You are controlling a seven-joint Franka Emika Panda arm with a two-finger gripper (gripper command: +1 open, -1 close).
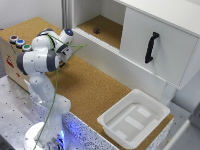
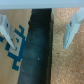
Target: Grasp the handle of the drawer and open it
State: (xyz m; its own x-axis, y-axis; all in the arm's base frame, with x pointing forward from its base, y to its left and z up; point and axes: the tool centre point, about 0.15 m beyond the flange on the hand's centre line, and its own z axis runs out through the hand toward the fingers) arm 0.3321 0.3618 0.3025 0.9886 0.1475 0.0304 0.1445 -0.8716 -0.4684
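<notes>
One arm, white, at the exterior view's left, folded above the cork worktop (image 1: 85, 92). One end effector (image 2: 37, 32): two pale fingers (image 2: 7, 30) standing apart, nothing between them; below them a dark strip and a blue-patterned surface.

One sliding door (image 1: 162, 42), a plain white panel at the exterior view's far right. One handle (image 1: 151, 47), black, slightly curved, upright on that panel, well apart from the arm.

One tray (image 1: 116, 127), shallow white plastic, at the near right edge of the worktop.

Three round buttons (image 1: 20, 42) on a box at far left.

One small dark object (image 1: 96, 30) in the open compartment left of the sliding door.
</notes>
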